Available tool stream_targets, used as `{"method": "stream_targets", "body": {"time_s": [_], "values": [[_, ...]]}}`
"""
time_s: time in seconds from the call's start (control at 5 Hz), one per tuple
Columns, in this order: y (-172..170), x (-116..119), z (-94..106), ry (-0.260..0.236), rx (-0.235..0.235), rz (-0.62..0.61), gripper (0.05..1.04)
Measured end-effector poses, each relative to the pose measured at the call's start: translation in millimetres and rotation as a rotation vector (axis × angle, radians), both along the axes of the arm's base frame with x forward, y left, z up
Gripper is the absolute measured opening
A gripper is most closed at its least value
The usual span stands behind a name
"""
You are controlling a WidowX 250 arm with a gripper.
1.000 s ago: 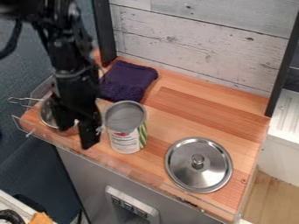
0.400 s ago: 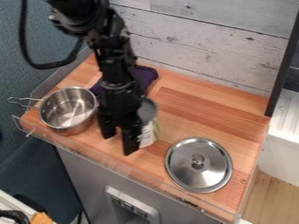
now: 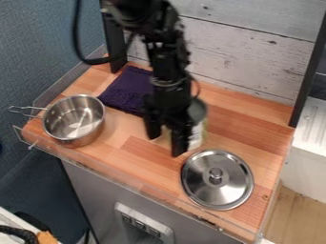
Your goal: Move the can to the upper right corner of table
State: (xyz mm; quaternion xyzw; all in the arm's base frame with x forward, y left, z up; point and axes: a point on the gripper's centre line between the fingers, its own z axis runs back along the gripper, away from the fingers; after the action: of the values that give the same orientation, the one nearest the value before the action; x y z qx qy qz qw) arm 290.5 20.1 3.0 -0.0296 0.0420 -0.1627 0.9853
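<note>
The black gripper point(image 3: 166, 144) hangs low over the middle of the wooden table, its two fingers apart. Just right of and partly behind its right finger stands the can point(image 3: 198, 132), upright on the wood. That finger and the wrist hide the can's left side; its grey top and a strip of pale label show. Whether finger and can touch is hard to tell.
A steel pot point(image 3: 74, 119) sits at the left, handle outward. A purple cloth point(image 3: 128, 90) lies behind and left of the gripper. In front of the can is a round metal lid point(image 3: 216, 180). The plank wall point(image 3: 255, 57) bounds the back.
The gripper has travelled right from over the pot, uncovering it. The can has shifted to the right and slightly back, staying at the gripper's right side.
</note>
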Motion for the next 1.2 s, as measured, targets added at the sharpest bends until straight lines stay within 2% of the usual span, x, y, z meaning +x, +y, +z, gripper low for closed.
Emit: {"method": "stream_targets", "body": {"time_s": [0.4,0.6,0.8,1.0,1.2], "values": [[-37,44,-9.7,-0.016,0.008,0.027,1.000],[-52,58,-9.3,-0.021,0.017,0.050,1.000],[-53,59,-8.0,-0.018,0.042,0.087,0.999],[-44,49,7.7,-0.036,0.095,0.145,0.999],[-37,37,40.3,-0.112,0.122,0.192,0.999]]}}
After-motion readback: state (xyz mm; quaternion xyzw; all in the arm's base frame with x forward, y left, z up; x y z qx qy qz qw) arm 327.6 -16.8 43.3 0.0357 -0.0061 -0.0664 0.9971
